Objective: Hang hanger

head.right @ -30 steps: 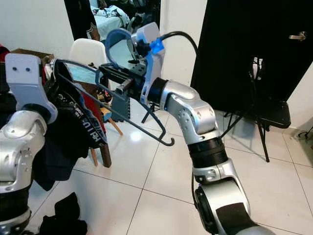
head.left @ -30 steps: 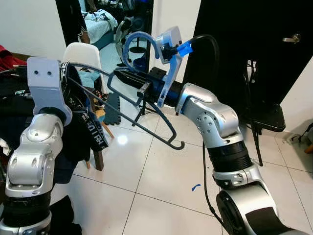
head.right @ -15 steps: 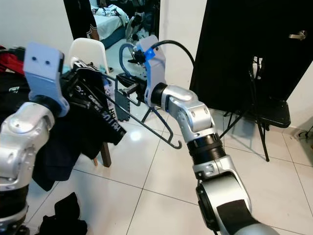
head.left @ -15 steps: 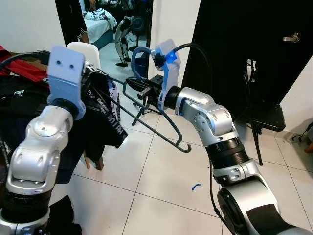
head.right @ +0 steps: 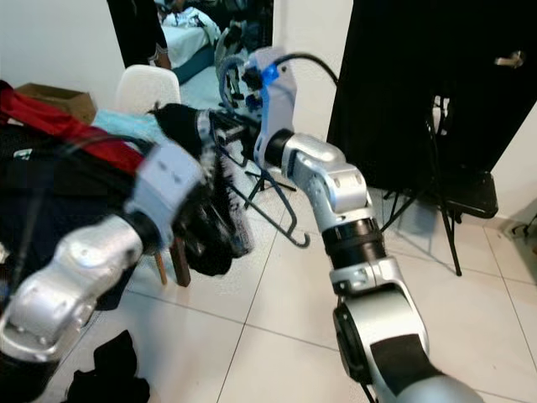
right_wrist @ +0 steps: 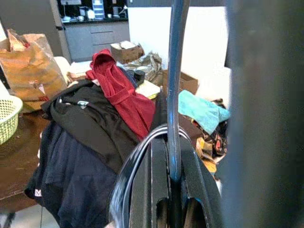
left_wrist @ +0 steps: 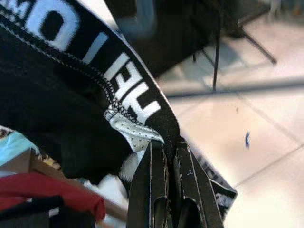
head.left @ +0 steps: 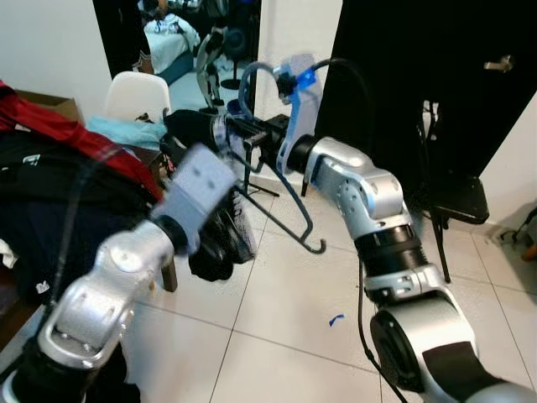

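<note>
Black garment (head.left: 220,252): dark fabric w/ white lettering on the waistband, held up over the tiled floor (head.left: 277,311), just beside the white chair (head.left: 134,95); blurred in the head views
Left gripper (left_wrist: 167,154): fingers pinched tight on the garment's waistband edge, seen clearly in the left wrist view; arm is raised across the front and motion-blurred
Hanger (head.left: 289,201): dark blue-black plastic, held out in front at about chest height, hook end (head.left: 317,246) pointing up, above the floor; its body is partly hidden behind the garment
Right gripper (right_wrist: 172,156): closed around a thin bar of the hanger, bar is seen running between the two fingers in the right wrist view; arm is stretched fwd and to the left
Clothes pile (head.left: 50,185): red, black and navy items heaped at the robot's left, w/ a teal cloth (head.left: 126,132) on top near the chair
Black door (head.left: 436,75): stands behind the right arm, metal handle (head.left: 500,63) at upper right
Folding stand (head.left: 457,201): dark, beside the door, well apart from the hanger
</note>
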`<state>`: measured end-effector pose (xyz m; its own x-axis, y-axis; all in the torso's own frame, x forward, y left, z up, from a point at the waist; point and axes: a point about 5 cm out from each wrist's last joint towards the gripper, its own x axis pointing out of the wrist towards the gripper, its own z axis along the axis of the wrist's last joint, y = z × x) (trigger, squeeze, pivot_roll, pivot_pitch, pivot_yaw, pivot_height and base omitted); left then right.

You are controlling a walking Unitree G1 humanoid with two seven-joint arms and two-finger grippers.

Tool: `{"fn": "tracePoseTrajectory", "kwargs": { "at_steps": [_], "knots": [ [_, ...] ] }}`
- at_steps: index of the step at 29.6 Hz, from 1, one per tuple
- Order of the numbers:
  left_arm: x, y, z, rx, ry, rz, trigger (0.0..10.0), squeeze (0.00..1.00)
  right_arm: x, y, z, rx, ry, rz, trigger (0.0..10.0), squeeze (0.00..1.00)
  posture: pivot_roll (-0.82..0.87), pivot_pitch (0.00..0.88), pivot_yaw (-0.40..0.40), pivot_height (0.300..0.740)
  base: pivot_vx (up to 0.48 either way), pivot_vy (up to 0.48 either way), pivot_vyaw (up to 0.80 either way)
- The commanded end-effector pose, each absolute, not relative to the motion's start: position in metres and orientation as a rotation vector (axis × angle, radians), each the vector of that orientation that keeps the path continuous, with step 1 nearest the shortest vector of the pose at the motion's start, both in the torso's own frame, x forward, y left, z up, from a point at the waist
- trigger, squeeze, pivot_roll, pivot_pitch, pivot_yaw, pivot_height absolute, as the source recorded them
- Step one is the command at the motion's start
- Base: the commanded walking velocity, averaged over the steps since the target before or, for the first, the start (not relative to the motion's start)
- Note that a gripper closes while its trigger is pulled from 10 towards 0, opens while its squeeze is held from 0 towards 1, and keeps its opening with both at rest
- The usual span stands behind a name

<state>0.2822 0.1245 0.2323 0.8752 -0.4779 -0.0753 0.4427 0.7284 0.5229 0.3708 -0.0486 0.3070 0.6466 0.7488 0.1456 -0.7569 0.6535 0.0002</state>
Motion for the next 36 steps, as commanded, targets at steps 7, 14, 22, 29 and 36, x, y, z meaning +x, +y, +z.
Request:
{"fn": "tracePoseTrajectory", "kwargs": {
  "at_steps": [7,14,22,29,36],
  "knots": [
    [0.282,0.127,0.225,0.636,-0.019,-0.523,10.0,0.0,0.371,-0.048,0.318,0.079,-0.175,0.885,10.0,0.0,0.01,0.0,-0.066,0.74,0.0,0.0,0.0],
    [0.281,0.125,0.225,0.627,-0.032,-0.526,10.0,1.0,0.369,-0.045,0.323,0.079,-0.194,0.921,10.0,0.0,0.0,0.0,-0.076,0.74,0.0,0.0,0.0],
    [0.269,0.133,0.222,0.598,0.029,-0.599,10.0,1.0,0.368,-0.049,0.325,0.098,-0.228,0.971,10.0,0.0,0.01,0.0,-0.08,0.74,0.0,0.0,0.0],
    [0.254,0.152,0.227,0.551,0.066,-0.66,10.0,1.0,0.374,-0.068,0.314,0.075,-0.226,0.956,10.0,0.0,0.01,0.0,-0.075,0.74,0.0,0.0,0.0],
    [0.239,0.177,0.253,0.36,-0.038,-0.707,10.0,1.0,0.376,-0.103,0.289,0.003,-0.186,0.92,10.0,0.0,0.01,0.0,-0.074,0.74,0.0,0.0,0.0]
  ]
}}
